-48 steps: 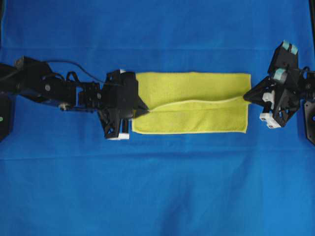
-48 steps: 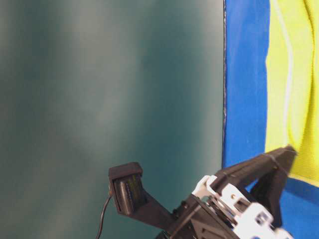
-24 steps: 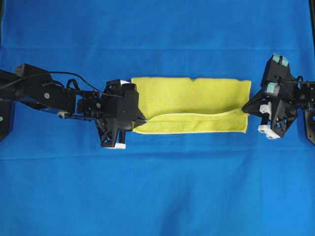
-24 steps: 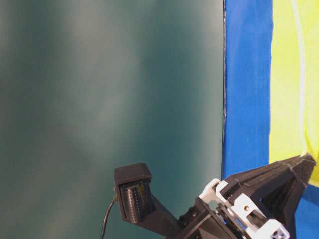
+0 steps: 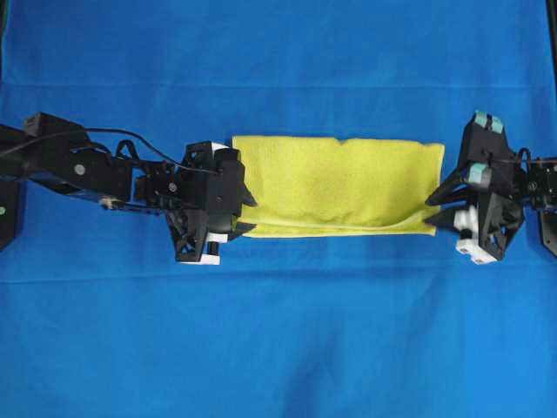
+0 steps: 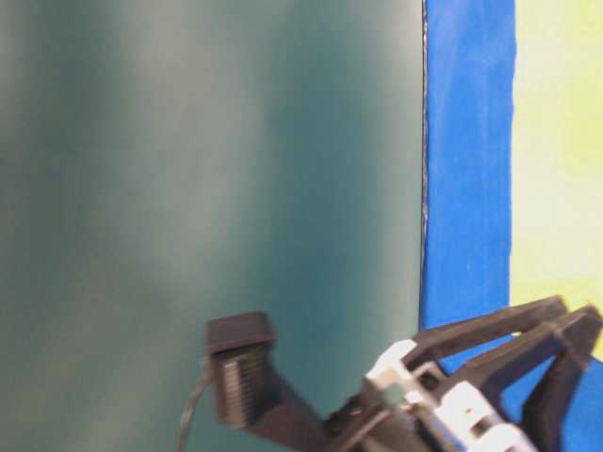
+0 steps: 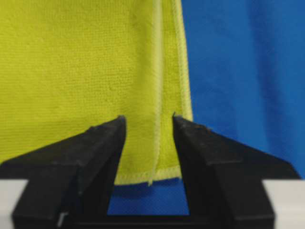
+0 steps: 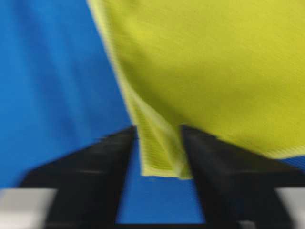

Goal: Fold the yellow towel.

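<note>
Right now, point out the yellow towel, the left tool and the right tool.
yellow towel (image 5: pixel 339 183): overhead view, middle of the top layer.
left tool (image 5: pixel 247 214): overhead view, between its fingertips.
right tool (image 5: pixel 432 215): overhead view, between its fingertips.

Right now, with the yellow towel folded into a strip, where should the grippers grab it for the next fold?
Probably one short end of the yellow towel, at its two corners, approached flat from outside. It lies as a long strip on the blue cloth, so folding end to end suits it; the stacked hems there give thin edges to pinch.

No readable text, labels or numbers (any view).
</note>
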